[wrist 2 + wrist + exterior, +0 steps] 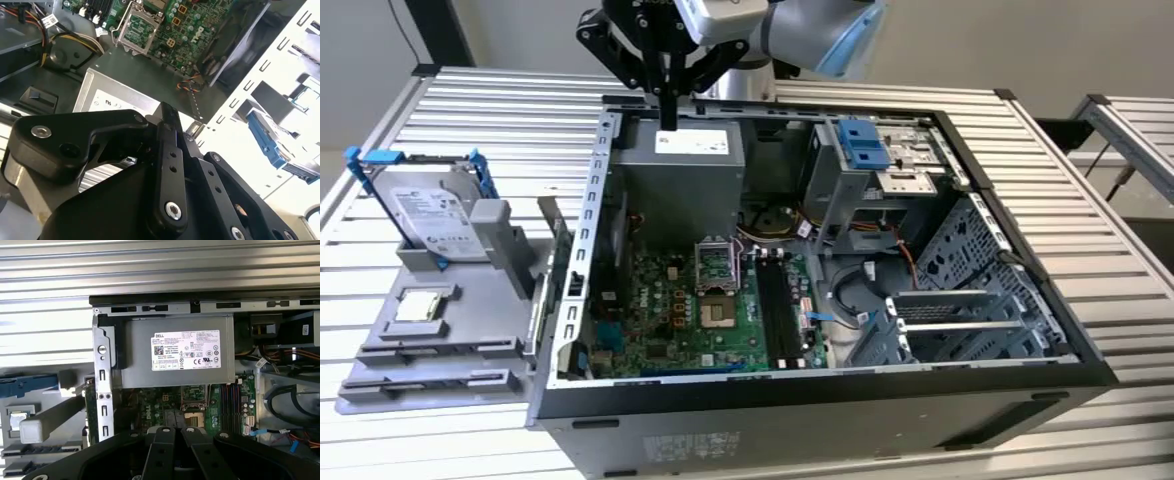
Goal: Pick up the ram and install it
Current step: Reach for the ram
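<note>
Claw (668, 118) hangs tips-down with its fingers pressed together, holding nothing I can make out. It sits over the grey power supply (678, 150) at the far end of the open case (854, 386). Ram: cannot tell its place, heading or long axis. The long memory slots (782, 300) on the motherboard, well apart from the claw, look empty. Grey tray (400, 360) on the exterior view's left carries the hard drive (434, 210).

Bright, even light throughout. The ribbed silver metal worktop (160, 275) glares white in the first wrist view. The open black computer case (854, 425) holds soft shadows inside.
</note>
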`<state>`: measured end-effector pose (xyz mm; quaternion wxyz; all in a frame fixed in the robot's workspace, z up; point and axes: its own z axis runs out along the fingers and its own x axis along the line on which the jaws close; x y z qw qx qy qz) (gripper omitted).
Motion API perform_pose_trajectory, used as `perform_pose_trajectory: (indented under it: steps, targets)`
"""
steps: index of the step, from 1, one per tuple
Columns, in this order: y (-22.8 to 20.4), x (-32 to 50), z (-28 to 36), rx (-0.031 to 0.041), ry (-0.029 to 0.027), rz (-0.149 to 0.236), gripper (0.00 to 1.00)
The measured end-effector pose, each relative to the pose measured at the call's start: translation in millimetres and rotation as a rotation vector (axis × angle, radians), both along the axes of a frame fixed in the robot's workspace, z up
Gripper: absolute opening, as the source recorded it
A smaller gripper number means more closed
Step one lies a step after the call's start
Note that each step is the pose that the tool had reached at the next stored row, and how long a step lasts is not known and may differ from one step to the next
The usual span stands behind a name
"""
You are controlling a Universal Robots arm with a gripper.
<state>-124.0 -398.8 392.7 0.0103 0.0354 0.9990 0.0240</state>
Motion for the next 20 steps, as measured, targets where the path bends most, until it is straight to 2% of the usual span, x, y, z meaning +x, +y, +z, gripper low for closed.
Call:
perform_pose_trajectory:
  steps: [10,20]
  targets:
    - [0.7,-13.6,0.0,0.0001,-0.0001,0.0,0.0]
    - [1.5,-23.8,0.0,0.0001,0.0,0.0,0.0]
